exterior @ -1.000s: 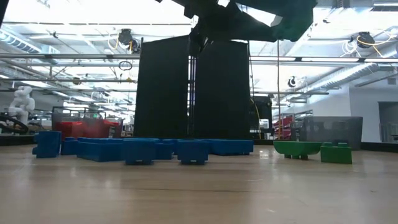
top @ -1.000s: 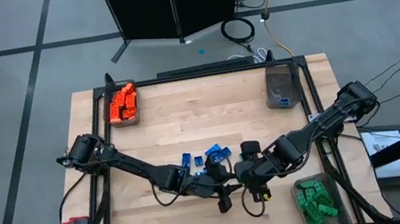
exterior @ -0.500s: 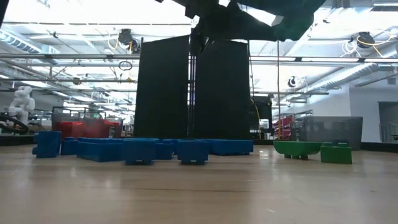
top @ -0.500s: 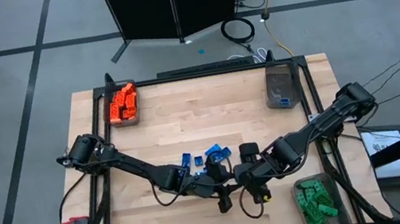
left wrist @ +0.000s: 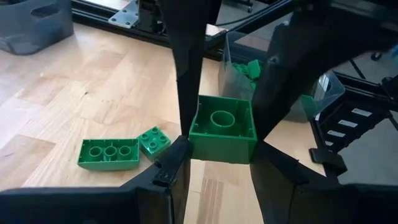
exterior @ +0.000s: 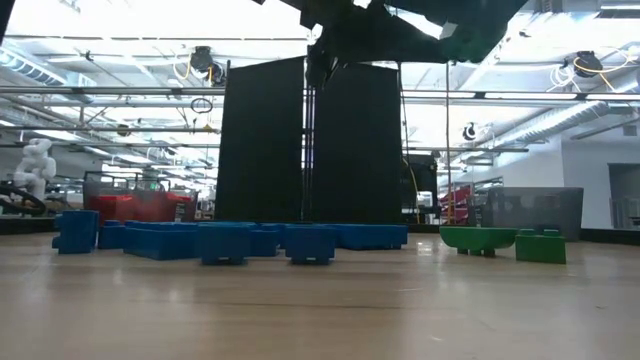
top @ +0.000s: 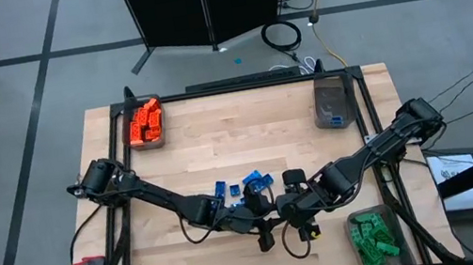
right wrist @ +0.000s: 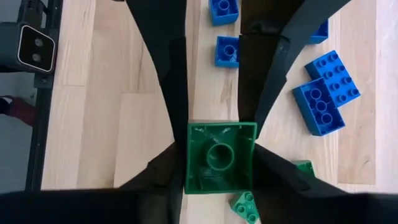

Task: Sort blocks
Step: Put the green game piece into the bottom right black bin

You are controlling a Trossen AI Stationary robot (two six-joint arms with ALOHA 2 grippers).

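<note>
Low in the middle of the table, my left gripper point(left wrist: 221, 149) and my right gripper point(right wrist: 219, 163) meet nose to nose. Both are pinched narrow on the same square green brick point(left wrist: 222, 118), which hangs studs-down between the two pairs of fingers, clear of the wood.

The risk, as I judge it, is the hand-over. If both arms pull while both are clamped, the brick could twist or pop free. If my left lets go before my right is seated squarely on the walls, it could drop among the loose pieces below. A tilted grip would also make the release over a bin untidy.

Going across the overhead picture: the orange bricks point(top: 145, 123) fill their bin point(top: 162, 135) at upper left. The loose blue bricks point(top: 254, 184) lie at centre, just above where my grippers meet. The held brick is between my fingertips, with two loose green bricks point(left wrist: 109, 153) lying on the table near it. A grey bin point(top: 329, 89) with a few blue pieces sits at upper right, and the green bin point(top: 370, 216) is at lower right, near my right arm.
</note>
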